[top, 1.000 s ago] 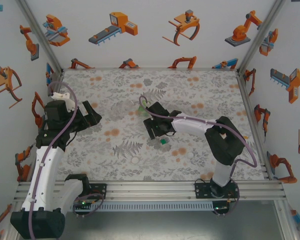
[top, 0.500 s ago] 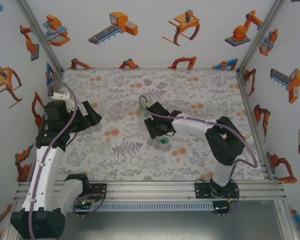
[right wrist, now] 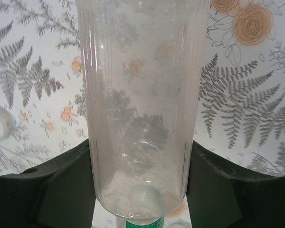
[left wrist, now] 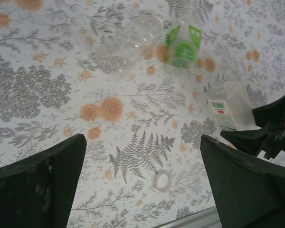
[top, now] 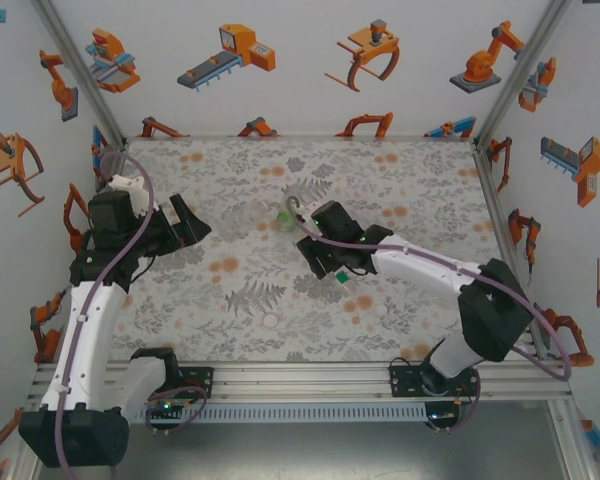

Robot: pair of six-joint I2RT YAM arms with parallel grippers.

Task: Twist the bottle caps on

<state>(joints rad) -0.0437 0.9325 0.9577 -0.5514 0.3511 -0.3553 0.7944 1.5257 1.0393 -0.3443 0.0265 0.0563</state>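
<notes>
The left gripper (left wrist: 142, 142) hangs above the fern-and-flower printed tabletop (top: 230, 170) with its two dark fingers (left wrist: 42, 185) spread wide and nothing between them. In its wrist view a small white round screw cap (left wrist: 161, 180) lies on the print at the lower centre of the frame. In the overhead view that cap (top: 270, 320) sits below the middle of the table.

At the top of the left wrist view two bottles lie close together: a plain clear plastic bottle (left wrist: 123, 45) and, to its right, a clear bottle with a green label band (left wrist: 183, 42).

The right gripper (right wrist: 140, 156) is closed on a clear ribbed plastic bottle (right wrist: 140, 95). One dark finger (right wrist: 61, 185) presses each side wall, and the bottle runs up the middle of that frame. The left wrist view catches this bottle (left wrist: 228, 104) at centre right, with the right gripper's black fingers at its lower end.

At the bottom edge of the right wrist view a green strip (right wrist: 142, 223) shows below the bottle — possibly the green cap, though too little is visible to be sure.
</notes>
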